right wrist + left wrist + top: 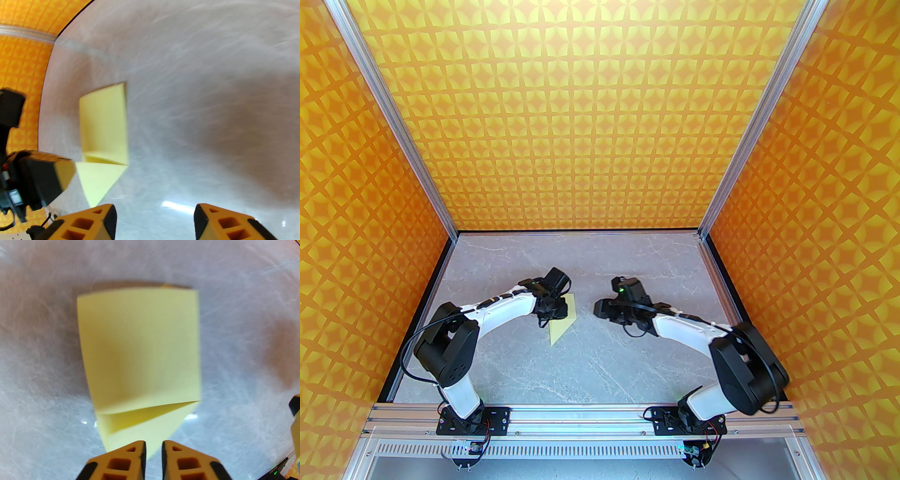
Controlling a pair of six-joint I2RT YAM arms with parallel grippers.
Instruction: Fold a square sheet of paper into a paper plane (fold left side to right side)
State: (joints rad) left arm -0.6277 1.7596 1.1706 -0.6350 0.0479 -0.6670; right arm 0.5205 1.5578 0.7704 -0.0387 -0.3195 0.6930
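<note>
One square sheet of paper [140, 345] beneath barely parted left claw [153, 448]; right claw [154, 215] spread.

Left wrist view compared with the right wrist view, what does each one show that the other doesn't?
Left wrist: the square sheet of paper from above, with the left gripper nearly closed at one corner. Right wrist: the right gripper open over bare table, plus the orange wall. Both: the yellow sheet with one flap folded over, on the grey table.

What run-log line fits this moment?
paper: partly folded, on table; left gripper: narrow gap, at paper's corner, grip unclear; right gripper: open, off paper
</note>
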